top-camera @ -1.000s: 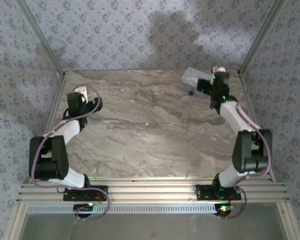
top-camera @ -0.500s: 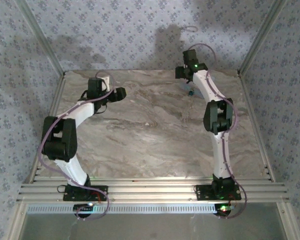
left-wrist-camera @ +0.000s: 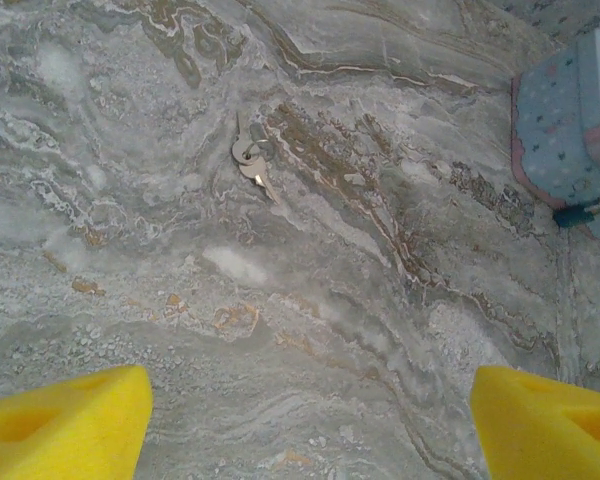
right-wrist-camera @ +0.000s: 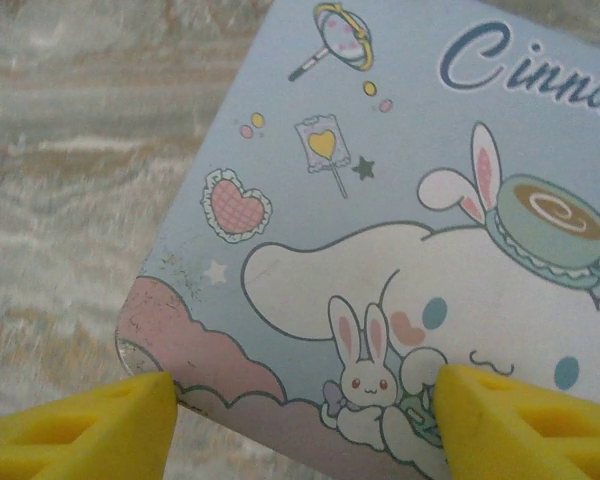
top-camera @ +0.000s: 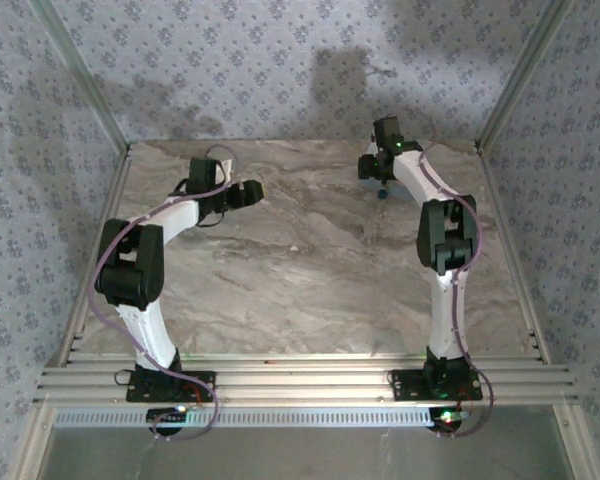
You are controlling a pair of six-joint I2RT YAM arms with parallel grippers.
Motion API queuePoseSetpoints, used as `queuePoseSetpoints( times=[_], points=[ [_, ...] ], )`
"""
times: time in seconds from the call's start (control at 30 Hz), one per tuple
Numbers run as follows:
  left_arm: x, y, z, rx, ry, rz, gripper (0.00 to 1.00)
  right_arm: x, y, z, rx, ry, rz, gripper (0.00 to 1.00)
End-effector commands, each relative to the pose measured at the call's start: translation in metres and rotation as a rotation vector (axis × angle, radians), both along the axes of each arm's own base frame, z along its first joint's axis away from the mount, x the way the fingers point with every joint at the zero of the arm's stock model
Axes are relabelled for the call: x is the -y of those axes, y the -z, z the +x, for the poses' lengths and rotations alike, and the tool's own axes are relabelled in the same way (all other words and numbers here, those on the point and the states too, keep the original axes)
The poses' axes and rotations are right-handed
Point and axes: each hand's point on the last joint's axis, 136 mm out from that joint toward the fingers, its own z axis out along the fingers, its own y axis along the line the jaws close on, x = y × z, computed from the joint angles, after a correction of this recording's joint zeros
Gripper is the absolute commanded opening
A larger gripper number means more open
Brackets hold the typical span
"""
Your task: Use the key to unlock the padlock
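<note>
- A pale blue tin (right-wrist-camera: 380, 190) lay flat at the far right of the surface (top-camera: 300, 270). Its lid was printed with a white cartoon figure, a small rabbit, a pink heart, a lollipop and cursive lettering beginning "Cinna".
- A pink band ran along the lid's edge, scuffed at one corner.
- The surface was veined in grey and brown like marble.
- Blue-flowered wallpaper (top-camera: 230, 70) covered the far and side walls.
- Ribbed aluminium rails (top-camera: 300, 385) ran along the near edge.
</note>
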Motion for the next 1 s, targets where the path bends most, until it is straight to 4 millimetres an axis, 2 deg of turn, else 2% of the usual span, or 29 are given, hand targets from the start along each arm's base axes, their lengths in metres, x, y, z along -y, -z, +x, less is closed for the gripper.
queuePoseSetpoints(
  times=[0.0,0.1,0.17,0.3,0.4,0.5,0.63,0.73,0.8,0.87,0.97],
  points=[
    [0.006,-0.006,-0.012,-0.018,0.026,-0.023,0.83,-0.016,0.022,-0.045,-0.118,-0.093,0.004,0.69],
    [0.006,-0.009,-0.019,-0.026,0.029,-0.029,0.83,-0.026,0.023,-0.074,-0.15,-0.131,0.011,0.69],
    [0.006,-0.011,-0.025,-0.034,0.03,-0.033,0.83,-0.039,0.025,-0.1,-0.181,-0.163,0.035,0.68],
    [0.007,-0.016,-0.038,-0.045,0.035,-0.032,0.83,-0.082,0.022,-0.15,-0.186,-0.264,0.067,0.68],
    [0.008,-0.018,-0.05,-0.054,0.039,-0.032,0.83,-0.114,0.008,-0.186,-0.166,-0.351,0.036,0.71],
    [0.014,-0.018,-0.062,-0.071,0.047,-0.04,0.82,-0.127,-0.021,-0.204,-0.115,-0.348,0.034,0.74],
    [0.03,-0.018,-0.08,-0.09,0.09,-0.037,0.81,-0.115,-0.062,-0.215,-0.054,-0.255,0.114,0.78],
    [0.045,-0.016,-0.092,-0.102,0.125,-0.036,0.79,-0.094,-0.076,-0.218,-0.019,-0.157,0.175,0.8],
    [0.056,-0.013,-0.098,-0.11,0.148,-0.04,0.77,-0.077,-0.073,-0.223,-0.03,-0.08,0.219,0.8],
    [0.069,-0.011,-0.103,-0.117,0.183,-0.048,0.74,-0.058,-0.056,-0.228,-0.063,0.019,0.284,0.8],
    [0.091,-0.007,-0.107,-0.14,0.245,-0.065,0.69,-0.041,-0.033,-0.235,-0.1,0.123,0.389,0.79]
  ],
)
